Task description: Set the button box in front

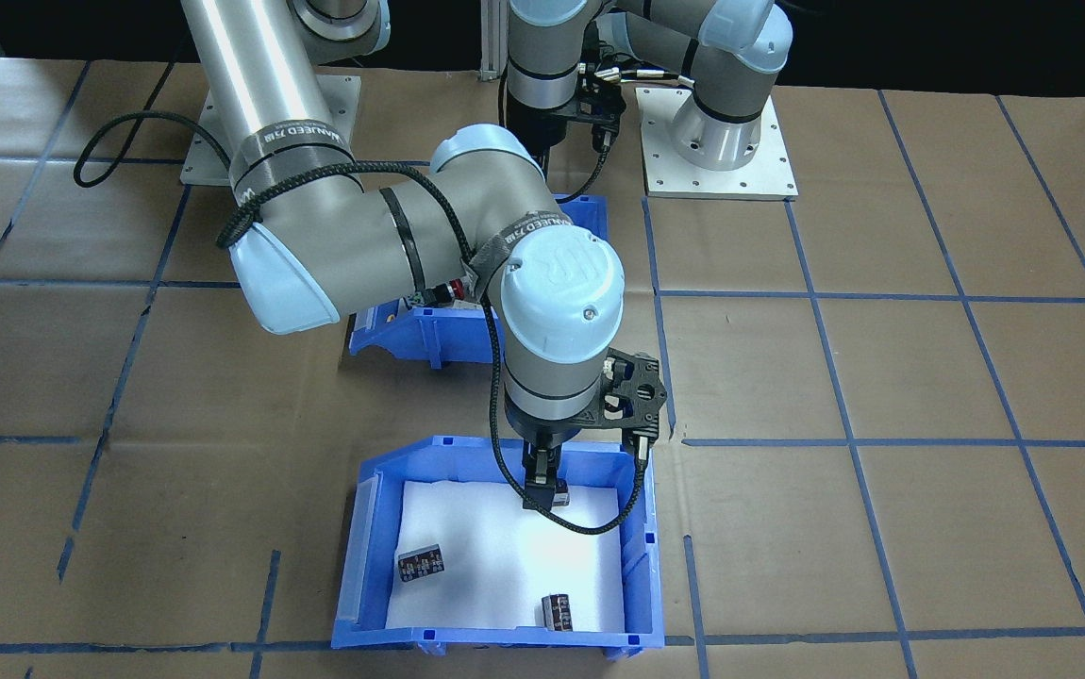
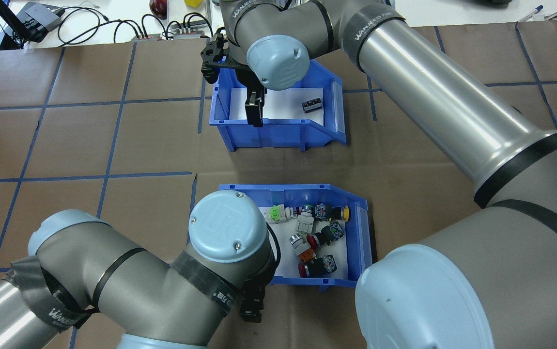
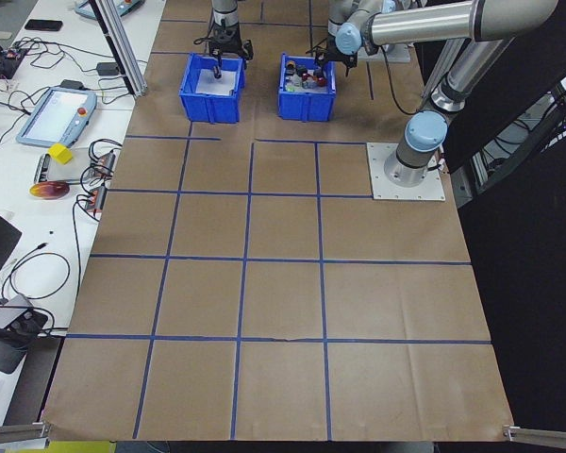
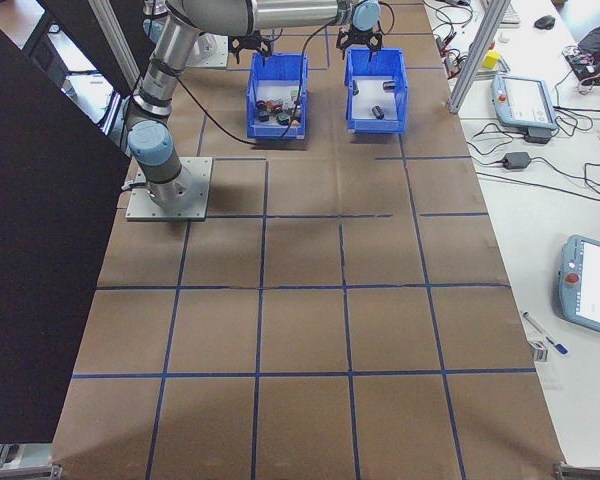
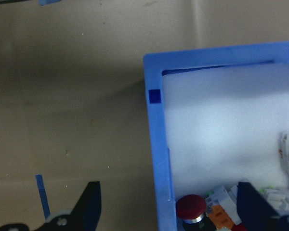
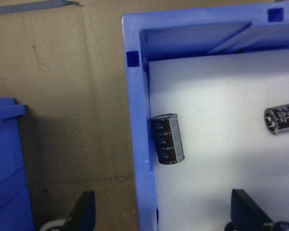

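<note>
Brown-paper worktop (image 2: 114, 145) with blue tape grid is carrying two blue bins. Button box (image 2: 363, 232) is sitting nearer the robot base; second bin (image 2: 278, 133) with black cylinders (image 2: 310, 105) is lying beyond it, apart. Left pincer (image 5: 166, 202) is spreading wide, straddling the button box wall. Right pincer (image 6: 159, 207) is spreading over the second bin's wall. Cables and a pendant are lying off the worktop edge.
</note>
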### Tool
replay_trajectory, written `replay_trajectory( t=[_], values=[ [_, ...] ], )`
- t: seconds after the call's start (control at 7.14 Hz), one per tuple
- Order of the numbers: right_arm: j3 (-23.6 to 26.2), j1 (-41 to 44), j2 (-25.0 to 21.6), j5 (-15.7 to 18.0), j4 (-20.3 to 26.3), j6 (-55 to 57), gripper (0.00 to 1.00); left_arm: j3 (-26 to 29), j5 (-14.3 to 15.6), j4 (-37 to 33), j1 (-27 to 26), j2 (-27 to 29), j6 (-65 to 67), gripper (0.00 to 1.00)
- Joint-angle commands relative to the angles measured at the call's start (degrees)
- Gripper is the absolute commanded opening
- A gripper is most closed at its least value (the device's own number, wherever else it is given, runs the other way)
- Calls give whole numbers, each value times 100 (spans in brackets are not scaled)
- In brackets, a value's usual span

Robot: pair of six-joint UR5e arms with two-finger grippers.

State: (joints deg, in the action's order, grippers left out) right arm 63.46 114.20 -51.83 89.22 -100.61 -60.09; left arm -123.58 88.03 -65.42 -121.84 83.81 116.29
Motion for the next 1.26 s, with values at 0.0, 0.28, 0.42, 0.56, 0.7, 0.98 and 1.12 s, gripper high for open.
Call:
replay_trajectory(
  t=[0.0, 0.28, 0.42, 0.56, 0.7, 0.98, 1.12],
  values=[
    [26, 145, 277, 16, -11, 32, 100, -43, 3, 82, -42, 153, 95, 93],
    [26, 164, 305, 34, -11, 6, 72, -105, 3, 196, -42, 285, 104, 93],
    [26, 164, 296, 95, -11, -12, 54, -105, 3, 336, -42, 425, 156, 91],
    [17, 164, 296, 400, -11, -47, 29, -105, 3, 476, -50, 583, 174, 88],
    [26, 138, 253, 560, -11, -230, 14, -114, -92, 634, -50, 654, 166, 72],
    [-96, 85, 173, 649, -20, -240, 6, -271, -164, 871, -50, 629, 157, 28],
    [-140, 15, 51, 667, -11, -249, 6, -525, -399, 1683, -50, 559, 139, 11]
  ],
)
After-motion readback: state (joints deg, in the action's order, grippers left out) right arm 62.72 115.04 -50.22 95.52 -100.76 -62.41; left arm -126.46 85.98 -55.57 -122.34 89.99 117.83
